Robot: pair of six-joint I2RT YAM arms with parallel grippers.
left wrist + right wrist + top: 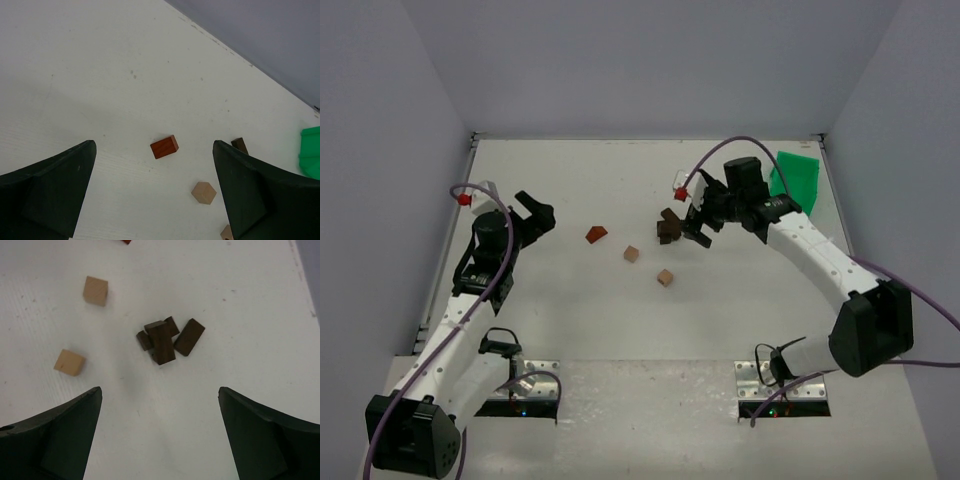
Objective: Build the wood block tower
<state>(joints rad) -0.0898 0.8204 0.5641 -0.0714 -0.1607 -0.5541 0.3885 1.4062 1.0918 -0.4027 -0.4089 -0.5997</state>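
Several dark brown blocks (pixel 668 226) lie bunched together mid-table, one of them resting across the others (pixel 162 340). My right gripper (pixel 690 224) hovers just right of this pile, open and empty (pixel 160 392). Two light tan blocks (pixel 631 254) (pixel 665 277) lie apart from the pile, toward the near side (pixel 95 290) (pixel 69 362). A reddish-brown block (pixel 596 234) lies alone to the left (pixel 164 146). My left gripper (pixel 535 215) is open and empty (pixel 152 144), raised above the table left of the reddish-brown block.
A green plastic bin (pixel 798 178) stands at the far right, behind the right arm (pixel 311 152). Grey walls close the table at the back and on both sides. The arm bases sit at the near edge.
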